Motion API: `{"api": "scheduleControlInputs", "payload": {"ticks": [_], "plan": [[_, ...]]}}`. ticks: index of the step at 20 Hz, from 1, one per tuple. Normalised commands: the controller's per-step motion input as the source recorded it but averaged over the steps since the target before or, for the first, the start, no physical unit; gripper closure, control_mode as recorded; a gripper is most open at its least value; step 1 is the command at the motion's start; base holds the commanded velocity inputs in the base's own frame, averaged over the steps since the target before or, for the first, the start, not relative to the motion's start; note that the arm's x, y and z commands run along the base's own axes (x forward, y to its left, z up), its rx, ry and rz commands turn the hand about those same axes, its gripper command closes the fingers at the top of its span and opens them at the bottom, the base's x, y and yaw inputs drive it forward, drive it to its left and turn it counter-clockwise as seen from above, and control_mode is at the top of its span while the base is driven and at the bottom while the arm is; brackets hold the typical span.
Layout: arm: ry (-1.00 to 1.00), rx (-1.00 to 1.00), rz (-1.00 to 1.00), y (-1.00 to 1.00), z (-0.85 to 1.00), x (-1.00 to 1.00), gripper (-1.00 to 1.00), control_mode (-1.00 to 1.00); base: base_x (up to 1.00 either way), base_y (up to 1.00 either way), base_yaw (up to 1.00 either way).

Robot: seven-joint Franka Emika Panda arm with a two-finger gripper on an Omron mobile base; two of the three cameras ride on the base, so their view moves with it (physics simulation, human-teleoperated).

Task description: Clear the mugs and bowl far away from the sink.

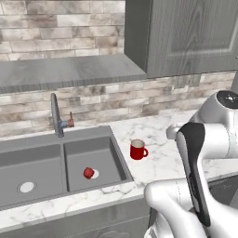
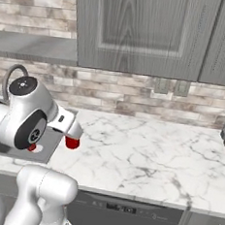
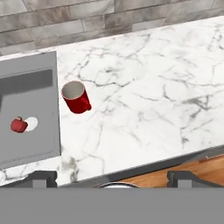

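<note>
One marble counter (image 1: 162, 153), brick backsplash (image 1: 139, 95), grey cabinets (image 2: 141, 32).

the counter (image 1: 162, 158) looks like polished white marble with grey veins, smooth and faintly glossy. the sink (image 1: 42, 162) is a flat, matt dark grey – more like composite than bright steel – with a pale shiny drain ring in its left basin. the tap (image 1: 56, 116) is slim brushed metal with a small red lever of plastic look. the bright red mug (image 1: 137, 149) on the counter appears glazed and glossy, its inside pale and smooth. the small red thing (image 1: 88, 173) in the right basin has a duller sheen. the wall (image 1: 60, 28) is rough brick in beige and grey – the cabinets (image 2: 142, 29) show grey wood grain, matt.
</note>
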Motion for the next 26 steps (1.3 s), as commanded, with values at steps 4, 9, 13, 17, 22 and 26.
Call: {"api": "scheduleControlInputs", "payload": {"ticks": [4, 9, 13, 17, 22, 26], "plan": [[0.0, -0.05, 0.05, 0.0, -0.43, 0.01, -1.0, -1.0, 0.0, 0.0, 0.0], [0.02, -0.04, 0.06, 0.0, -0.46, 0.18, -1.0, -1.0, 0.0, 0.0, 0.0], [0.06, 0.0, 0.08, -0.12, -0.45, 0.32, -1.0, -1.0, 0.0, 0.0, 0.0], [0.0, -0.1, 0.09, -0.04, -0.5, 0.0, -1.0, -1.0, 0.0, 0.0, 0.0], [0.0, -0.1, 0.11, 0.0, -0.42, 0.04, -1.0, -1.0, 0.0, 0.0, 0.0], [0.01, -0.05, 0.1, 0.0, -0.25, 0.17, -1.0, -1.0, 0.0, 0.0, 0.0]]}}
